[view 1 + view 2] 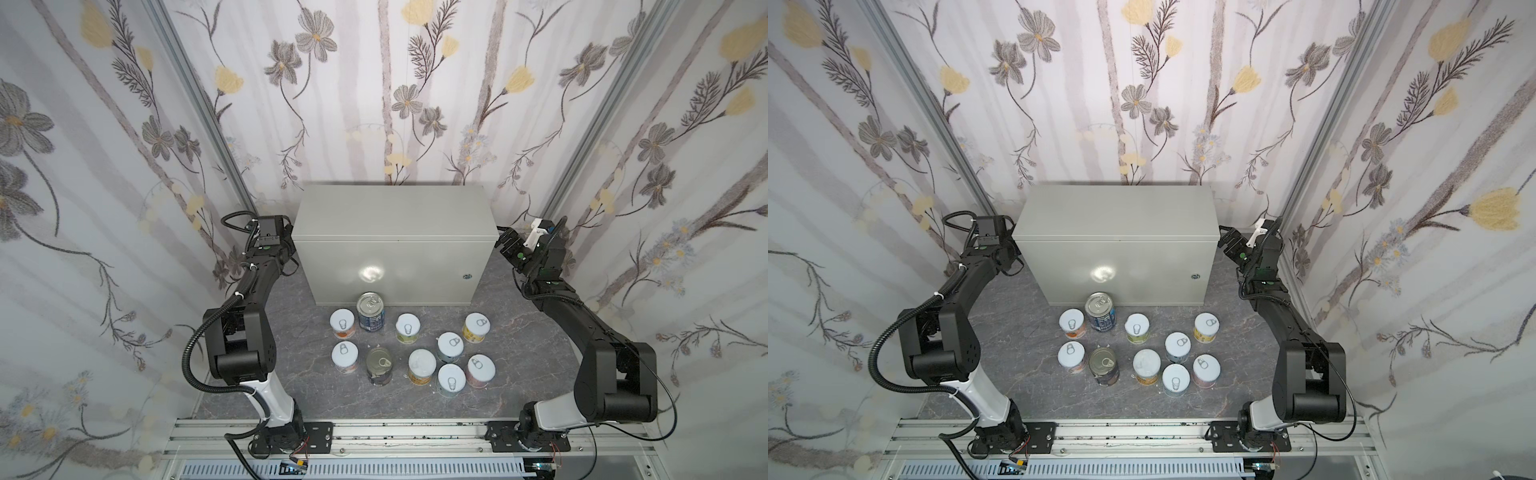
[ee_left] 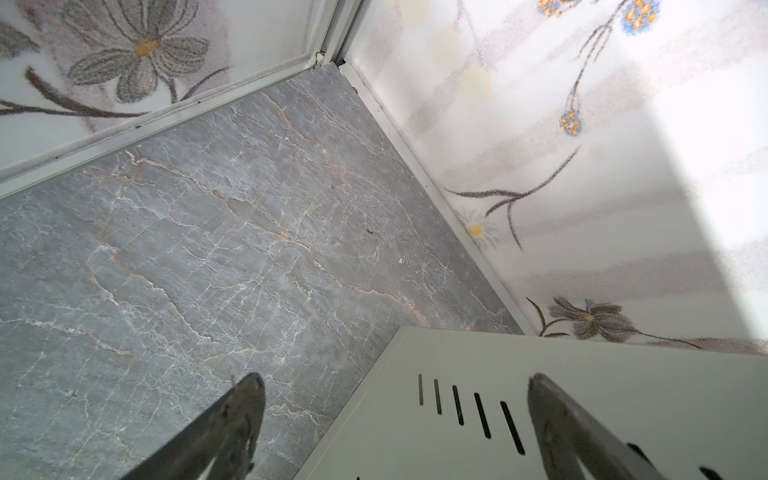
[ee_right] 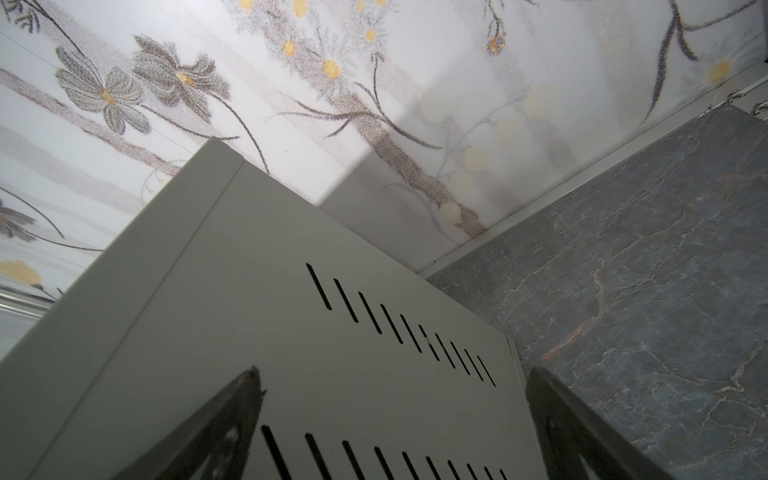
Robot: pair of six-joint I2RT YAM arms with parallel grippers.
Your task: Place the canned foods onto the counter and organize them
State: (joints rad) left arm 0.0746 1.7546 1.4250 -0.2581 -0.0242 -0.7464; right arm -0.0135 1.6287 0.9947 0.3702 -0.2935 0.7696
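**Item 1.** My left gripper (image 2: 397, 380): jaws spread wide, nothing between them. It hangs just beside the left end of the counter (image 1: 390, 212). In the left wrist view one finger (image 2: 245, 415) is over the floor (image 2: 208, 249), the other over the counter's slotted side panel.

**Item 2.** My right gripper (image 3: 395, 372): jaws likewise wide apart, holding nothing. It sits just beside the counter's right end. Its wrist view shows two rows of vent slots (image 3: 399, 328) on that panel.

**Item 3.** The counter: light-grey metal box with a flat top. It stands on the dark marbled floor against the flowered back wall (image 1: 374, 104), between my two arms. There is a small round lock (image 1: 466, 276) on the right of its front.

**Item 4.** The canned foods: ten, all upright on the floor in front of the counter, well apart from both grippers.
- Tall dark-blue can (image 1: 371, 311): bare metal pull-tab lid, closest to the counter's front. Whether it touches the counter I cannot tell.
- Second tall can (image 1: 379, 365): same kind of lid, nearer my bases.
- Short white-lidded cans (image 1: 450, 346): eight, with pastel labels, in two loose rows.
  - Orange-labelled can (image 1: 342, 325): just left of the tall dark-blue can.
  - Yellow-labelled can (image 1: 476, 328): farthest right.
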